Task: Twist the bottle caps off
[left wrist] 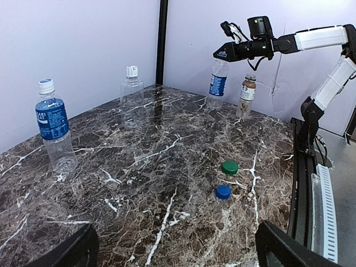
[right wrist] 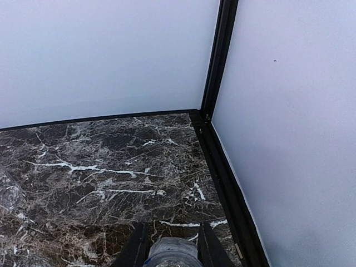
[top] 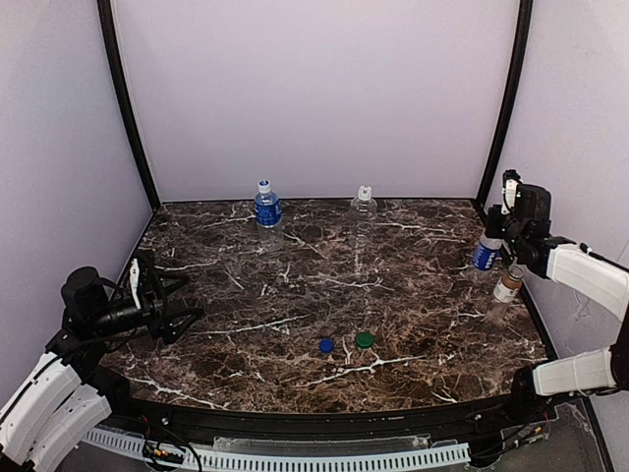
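Four bottles show. A blue-label bottle (top: 265,205) with a white cap and a plain clear bottle (top: 364,204) with a white cap stand at the back. At the far right, my right gripper (top: 492,236) is shut on the top of the second blue-label bottle (top: 486,255); its fingers (right wrist: 137,248) pinch the bottle's narrow top. The brown coffee bottle (top: 508,285) with a white label stands just beside it. My left gripper (top: 183,311) is open and empty, well above the table's left side, its fingers (left wrist: 286,248) spread wide.
A blue cap (top: 326,345) and a green cap (top: 365,339) lie loose on the dark marble table (top: 295,295), near the front middle. White walls and black corner posts (top: 503,108) enclose the table. The right-hand bottles stand close to the right wall.
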### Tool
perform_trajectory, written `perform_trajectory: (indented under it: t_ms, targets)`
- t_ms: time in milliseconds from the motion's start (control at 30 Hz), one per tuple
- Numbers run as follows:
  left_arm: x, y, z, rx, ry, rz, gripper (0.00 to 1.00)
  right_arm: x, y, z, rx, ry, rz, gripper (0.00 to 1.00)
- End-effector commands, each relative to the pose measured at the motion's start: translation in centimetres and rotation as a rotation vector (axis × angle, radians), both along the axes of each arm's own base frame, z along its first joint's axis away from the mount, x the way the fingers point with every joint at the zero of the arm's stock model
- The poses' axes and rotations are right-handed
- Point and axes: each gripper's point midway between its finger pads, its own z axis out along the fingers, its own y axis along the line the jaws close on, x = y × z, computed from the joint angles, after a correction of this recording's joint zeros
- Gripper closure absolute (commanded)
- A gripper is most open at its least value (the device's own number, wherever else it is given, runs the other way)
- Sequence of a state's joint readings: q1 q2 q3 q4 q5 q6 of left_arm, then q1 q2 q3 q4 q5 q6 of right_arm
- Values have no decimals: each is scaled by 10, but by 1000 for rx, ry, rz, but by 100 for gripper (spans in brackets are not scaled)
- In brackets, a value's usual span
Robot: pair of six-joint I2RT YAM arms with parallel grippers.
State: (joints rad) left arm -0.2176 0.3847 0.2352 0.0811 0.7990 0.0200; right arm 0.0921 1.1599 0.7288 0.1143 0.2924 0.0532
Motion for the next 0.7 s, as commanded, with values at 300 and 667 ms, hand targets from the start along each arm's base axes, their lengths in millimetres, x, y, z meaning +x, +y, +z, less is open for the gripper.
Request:
perform_trajectory:
  t_ms: [300,667]
  targets:
    - [1,1,-4,6,-10,5,1,0,-6,-7,6,44,-25,50]
    - [1,1,-4,4,-12,1,1,0,-4,7,5,34,-11,7]
